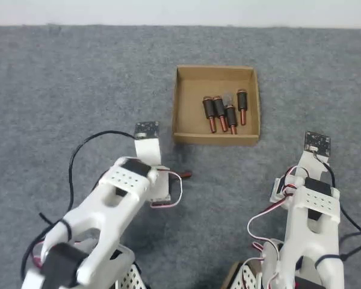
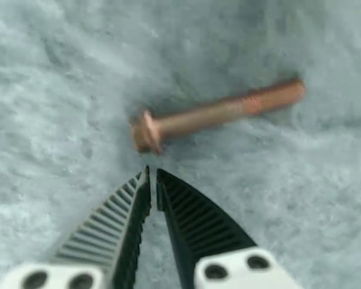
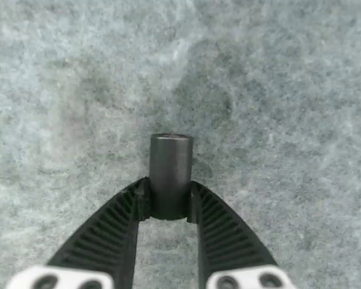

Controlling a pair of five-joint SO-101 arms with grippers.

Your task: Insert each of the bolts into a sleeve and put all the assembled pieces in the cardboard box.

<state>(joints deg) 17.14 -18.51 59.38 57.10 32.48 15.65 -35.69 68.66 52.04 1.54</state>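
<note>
**One fixed overhead camera and two wrist cameras, all aimed down at the same grey felt [image 1: 78,78].**

The high view looks down from above and takes in the whole work area. The arms enter from its lower edge, and the cardboard box [image 1: 215,139] lies farther up. The left wrist view sits close over the felt, looking along the left gripper [image 2: 152,174] at a copper bolt [image 2: 219,111]. That bolt's tip also shows in the high view, just beside the left arm [image 1: 126,186]. The right wrist view looks from equally close along the right gripper [image 3: 168,198], past the black sleeve [image 3: 170,159] between its fingers.
</note>
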